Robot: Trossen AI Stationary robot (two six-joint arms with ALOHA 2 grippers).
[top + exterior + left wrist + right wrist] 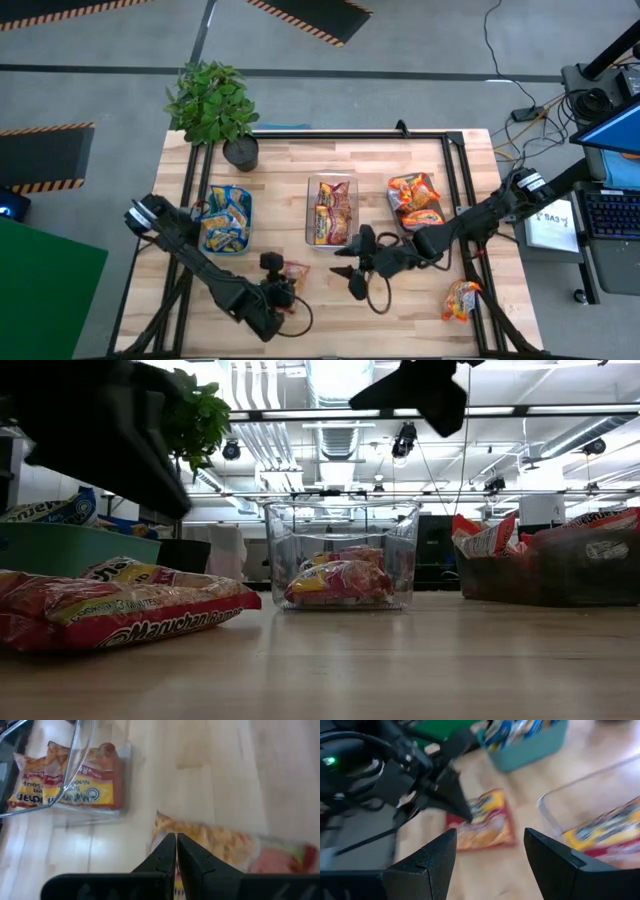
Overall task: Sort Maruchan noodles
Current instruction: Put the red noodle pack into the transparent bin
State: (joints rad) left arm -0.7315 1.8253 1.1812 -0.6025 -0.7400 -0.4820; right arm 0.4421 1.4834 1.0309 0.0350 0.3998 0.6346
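One loose red-edged Maruchan packet (294,272) lies on the table (400,310) between the teal bin (226,220) and clear bin (331,210) — light, crinkly, slippery, best pinched at an edge seam — with the left gripper (176,840) shut above it and the right gripper (490,845) part open nearby

Potted plant (212,105) beside three bins (331,210)

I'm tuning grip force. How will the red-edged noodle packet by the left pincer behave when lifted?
The packet lies flat on the table, so it probably won't roll. Its glossy crinkled wrapper may slip or crumple. It looks light; the left pincer, closed above it, could easily drag it.
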